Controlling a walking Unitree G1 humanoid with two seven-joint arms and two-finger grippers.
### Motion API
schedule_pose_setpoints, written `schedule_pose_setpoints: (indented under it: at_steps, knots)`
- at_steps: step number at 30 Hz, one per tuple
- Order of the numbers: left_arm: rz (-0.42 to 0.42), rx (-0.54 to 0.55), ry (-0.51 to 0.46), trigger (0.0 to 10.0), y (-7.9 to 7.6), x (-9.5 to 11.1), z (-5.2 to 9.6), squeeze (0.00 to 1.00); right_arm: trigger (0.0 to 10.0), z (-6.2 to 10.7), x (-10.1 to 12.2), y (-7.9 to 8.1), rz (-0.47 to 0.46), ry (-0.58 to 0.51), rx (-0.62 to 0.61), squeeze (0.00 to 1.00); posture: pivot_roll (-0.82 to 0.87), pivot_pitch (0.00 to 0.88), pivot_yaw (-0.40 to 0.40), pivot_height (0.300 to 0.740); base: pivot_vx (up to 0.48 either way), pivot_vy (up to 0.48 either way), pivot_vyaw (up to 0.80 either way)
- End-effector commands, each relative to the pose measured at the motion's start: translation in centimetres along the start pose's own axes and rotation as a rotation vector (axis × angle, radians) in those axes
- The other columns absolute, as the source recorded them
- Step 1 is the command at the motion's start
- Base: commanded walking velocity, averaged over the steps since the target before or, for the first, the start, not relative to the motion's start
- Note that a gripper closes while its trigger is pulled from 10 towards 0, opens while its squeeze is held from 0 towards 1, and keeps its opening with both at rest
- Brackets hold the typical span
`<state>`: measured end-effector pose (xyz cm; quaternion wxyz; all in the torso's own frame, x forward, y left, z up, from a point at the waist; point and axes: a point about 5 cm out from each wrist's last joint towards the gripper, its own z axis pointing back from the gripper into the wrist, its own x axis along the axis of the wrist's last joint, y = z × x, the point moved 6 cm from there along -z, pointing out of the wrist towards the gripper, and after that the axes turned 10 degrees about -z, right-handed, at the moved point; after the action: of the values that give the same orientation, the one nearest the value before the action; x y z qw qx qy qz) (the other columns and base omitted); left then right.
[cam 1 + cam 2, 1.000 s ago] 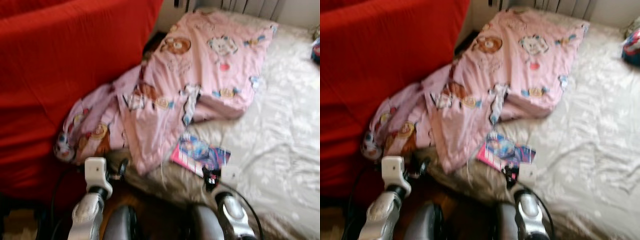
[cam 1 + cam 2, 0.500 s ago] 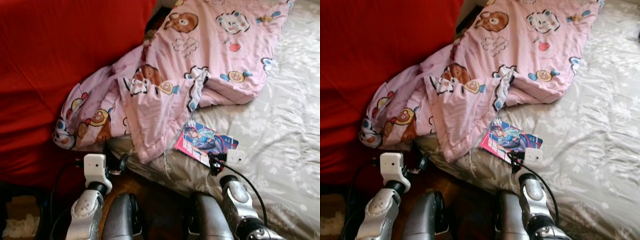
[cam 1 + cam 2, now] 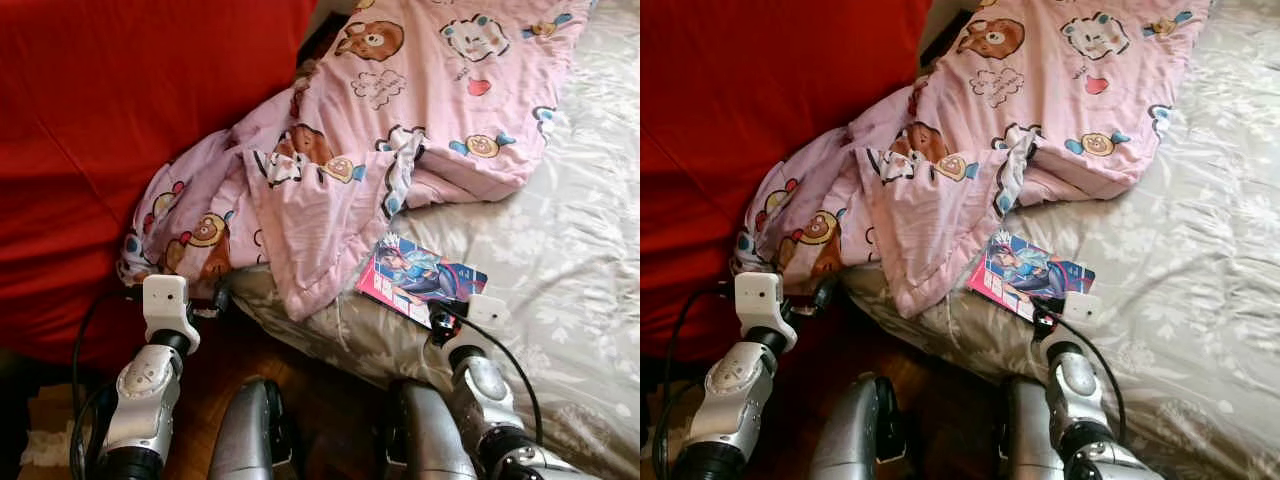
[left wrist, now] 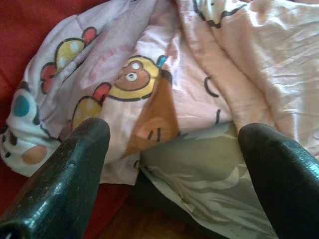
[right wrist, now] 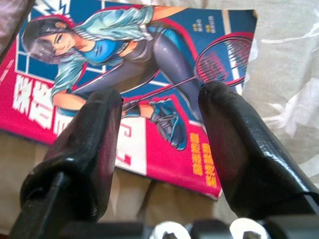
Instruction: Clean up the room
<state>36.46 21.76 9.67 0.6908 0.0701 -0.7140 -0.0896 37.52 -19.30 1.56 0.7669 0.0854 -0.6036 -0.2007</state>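
right wrist view, right claw (image 5: 159,129) over magazine (image 5: 149,64), writing unreadable

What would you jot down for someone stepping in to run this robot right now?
Right hand: open, poised over the near edge of the magazine, not gripping it.
Left hand: open, facing the drooping corner of the pink blanket.
Magazine lies flat on the grey bedspread, beside the rumpled blanket.
Done: nothing picked up.
Left: probably grasp the magazine, then straighten the blanket.
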Motion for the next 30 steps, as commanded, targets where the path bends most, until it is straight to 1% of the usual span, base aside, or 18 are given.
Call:
schedule_pose_setpoints:
  at_steps: [1,2,3,6,7,9,10,13,17,21,25,30]
  knots:
    - [0.006,0.012,0.038,10.0,0.3,-1.1,0.8,0.0,10.0,0.3,-0.7,-0.8,-0.02,0.021,-0.022,0.0,0.09,0.342,0.048,0.6,0.0,0.0,0.0]
    - [0.002,0.023,0.044,10.0,0.6,-1.5,1.4,0.0,10.0,0.4,-0.6,-1.1,-0.028,0.012,-0.037,0.0,0.08,0.33,0.047,0.6,0.0,0.0,0.0]
    - [0.002,0.027,0.047,10.0,0.7,-1.6,1.6,0.0,10.0,0.4,-0.6,-1.2,-0.031,0.009,-0.041,0.0,0.08,0.33,0.047,0.6,0.0,0.0,0.0]
    - [-0.007,0.039,0.071,10.0,1.1,-2.3,2.7,0.0,10.0,0.4,0.0,-2.2,-0.068,-0.013,-0.078,0.0,0.1,0.347,0.047,0.6,0.0,0.0,0.0]
    - [-0.007,0.039,0.071,10.0,1.1,-2.3,2.7,0.0,10.0,0.4,0.0,-2.2,-0.068,-0.013,-0.078,0.0,0.1,0.347,0.047,0.6,0.0,0.0,0.0]
    - [-0.015,0.04,0.085,10.0,1.4,-2.7,3.3,0.0,10.0,0.5,-0.1,-2.6,-0.09,-0.017,-0.092,0.0,0.09,0.357,0.054,0.6,0.0,0.0,0.0]
    - [-0.015,0.04,0.085,10.0,1.4,-2.7,3.3,0.0,10.0,0.5,-0.1,-2.6,-0.09,-0.017,-0.092,0.0,0.09,0.357,0.054,0.6,0.0,0.0,0.0]
    - [-0.023,0.043,0.093,10.0,1.6,-2.9,4.1,0.0,10.0,0.7,-0.3,-2.8,-0.091,-0.014,-0.092,0.0,0.11,0.364,0.06,0.6,0.0,0.0,0.0]
    - [-0.051,0.046,0.104,10.0,2.4,-2.8,4.9,0.0,10.0,1.1,-0.9,-3.3,-0.107,-0.001,-0.101,0.0,0.13,0.39,0.076,0.6,0.0,0.0,0.0]
    - [-0.068,0.048,0.114,10.0,3.1,-2.8,5.5,0.0,10.0,1.2,-1.2,-3.5,-0.117,0.003,-0.108,0.0,0.14,0.411,0.09,0.6,0.0,0.0,0.0]
    - [-0.078,0.046,0.126,10.0,3.3,-2.8,5.9,0.0,10.0,1.4,-1.3,-3.7,-0.127,0.0,-0.116,0.0,0.15,0.42,0.096,0.6,0.0,0.0,0.0]
    - [-0.087,0.042,0.135,10.0,3.5,-2.8,6.1,0.0,10.0,1.5,-1.3,-3.9,-0.135,-0.007,-0.124,0.0,0.15,0.414,0.101,0.6,0.0,0.0,0.0]
